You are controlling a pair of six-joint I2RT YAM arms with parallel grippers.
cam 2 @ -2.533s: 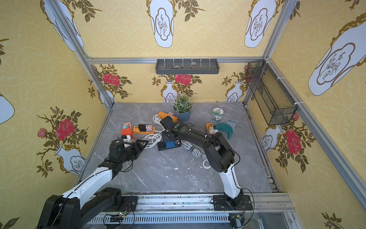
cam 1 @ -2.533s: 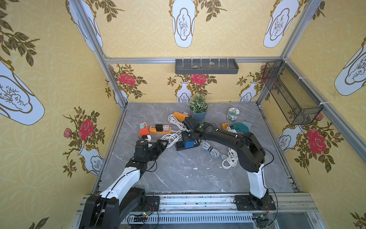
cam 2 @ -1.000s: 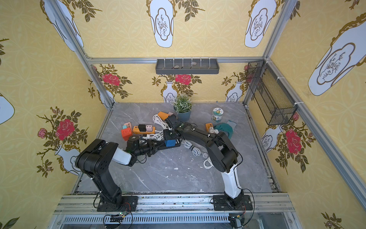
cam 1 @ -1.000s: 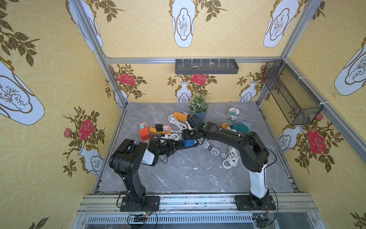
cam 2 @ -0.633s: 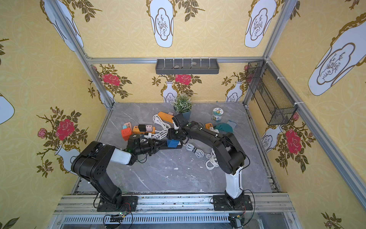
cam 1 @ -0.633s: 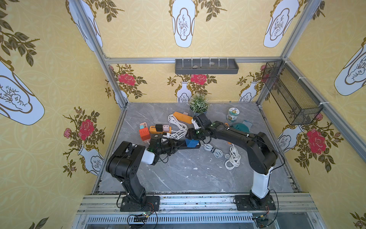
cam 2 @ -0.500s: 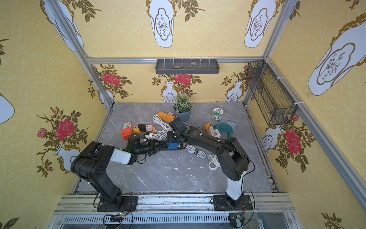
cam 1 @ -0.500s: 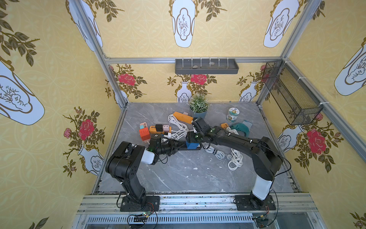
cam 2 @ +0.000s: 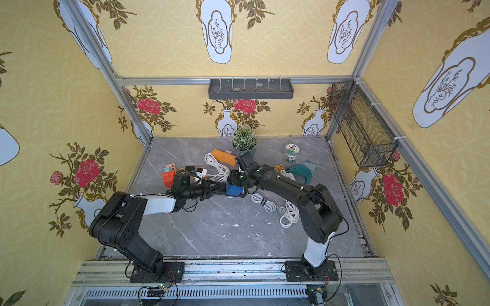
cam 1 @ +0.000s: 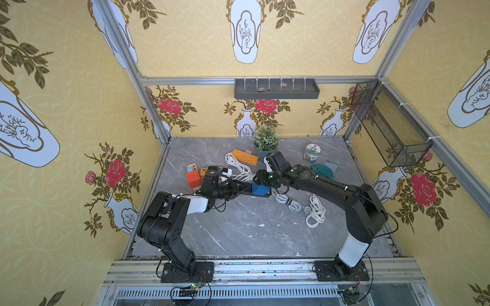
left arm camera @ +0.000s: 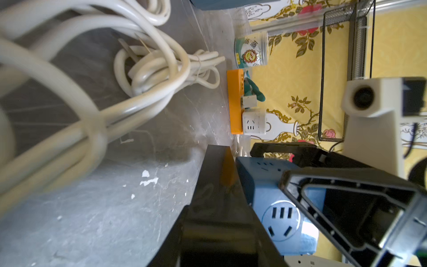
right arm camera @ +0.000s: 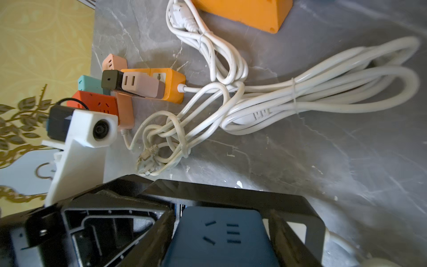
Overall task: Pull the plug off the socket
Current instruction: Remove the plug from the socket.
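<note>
Two arms meet over the blue plug (cam 1: 259, 189) near the middle of the grey table (cam 1: 238, 233).
The left gripper (cam 1: 240, 188) is almost closed, pinching the end of the flat black socket strip (left arm camera: 215, 185). The plug sits on this strip: a cube with rounded corners and socket slots on its faces. The right gripper (right arm camera: 221, 208) has one jaw on each side of the cube, half open and gripping it. Behind them lie white cables (cam 1: 240, 169), then an orange strip (cam 1: 244, 156) and a plant (cam 1: 266, 137).

blue plug (cam 1: 260, 189), black socket (left arm camera: 215, 185), white cables (cam 1: 315, 212)
</note>
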